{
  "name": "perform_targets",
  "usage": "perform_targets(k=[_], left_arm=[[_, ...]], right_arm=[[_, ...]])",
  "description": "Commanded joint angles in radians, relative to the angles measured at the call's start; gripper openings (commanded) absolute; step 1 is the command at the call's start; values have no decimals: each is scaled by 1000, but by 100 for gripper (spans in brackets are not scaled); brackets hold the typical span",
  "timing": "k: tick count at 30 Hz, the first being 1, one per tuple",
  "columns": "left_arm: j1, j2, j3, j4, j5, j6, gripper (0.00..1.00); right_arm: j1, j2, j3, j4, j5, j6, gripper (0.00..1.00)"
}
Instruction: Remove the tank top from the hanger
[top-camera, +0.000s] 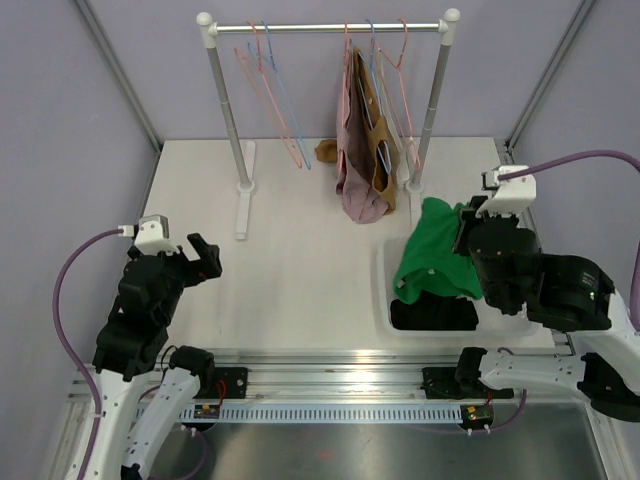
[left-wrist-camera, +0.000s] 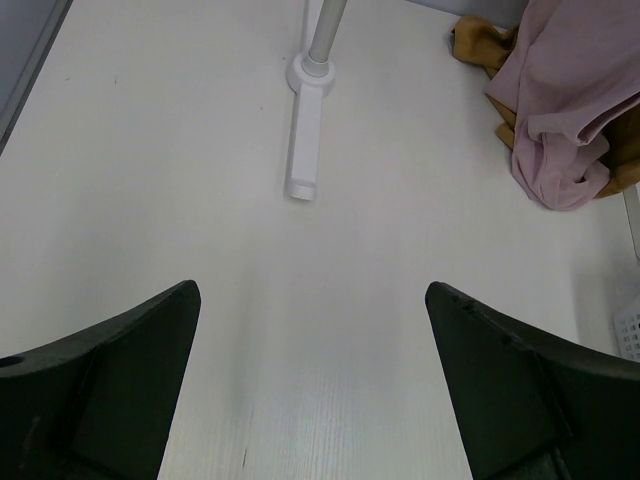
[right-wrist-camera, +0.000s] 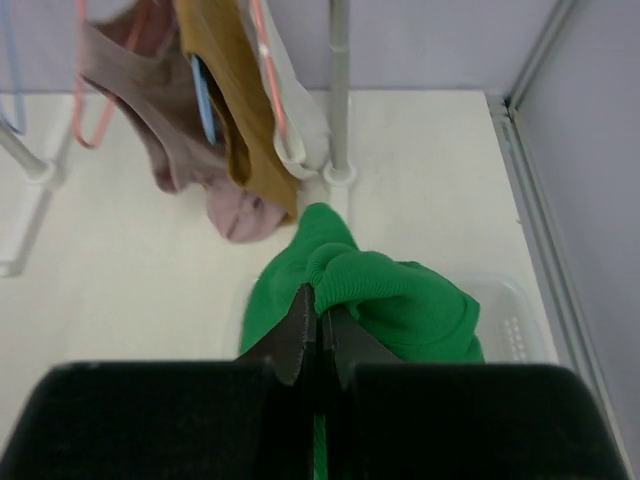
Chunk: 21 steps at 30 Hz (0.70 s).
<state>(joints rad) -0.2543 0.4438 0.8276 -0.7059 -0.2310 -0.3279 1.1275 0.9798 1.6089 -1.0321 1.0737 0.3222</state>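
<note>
Over the right-hand white plastic bin (top-camera: 384, 295), right gripper (right-wrist-camera: 318, 300) clamped a fold of the green fabric tank top (top-camera: 430, 260), seemingly soft and light.

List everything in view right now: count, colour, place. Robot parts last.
rack: one, white posts and silver bar, far end of the table
bare hangers: a few, pink and blue, left part of the bar; exact count unclear
pink garment: one, pink, hanging on the right part of the bar
brown garment: one, mustard brown, hanging against the pink one
green top: one, green, off the rack, held over the bin
bin: one, pale, near right of the table
dark item: one, black, inside the bin
table: one, white
left gripper: one, black, open and empty, over the table's left side
right gripper: one, black, shut on the green top
</note>
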Motion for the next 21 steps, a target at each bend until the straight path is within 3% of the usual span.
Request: perform_targets(k=[1,7,17,19,21], left_arm=[[12,-11,13,57,9,13,99],[16,-17,10,65,39,21,99],[24,1,8,69,79,27,99],[24,3,7,69,87,27,99],[24,3,8,69,96,24,99]], right_arm=[[5,-48,-145,-124,103,242,0],[-2,-127,-478,-36,19,493,0],[-123,-158,-907,316,-326,669,0],[-167,-144,-943,372,-395,663,4],[-199,-135,-974,395,-455,664,18]])
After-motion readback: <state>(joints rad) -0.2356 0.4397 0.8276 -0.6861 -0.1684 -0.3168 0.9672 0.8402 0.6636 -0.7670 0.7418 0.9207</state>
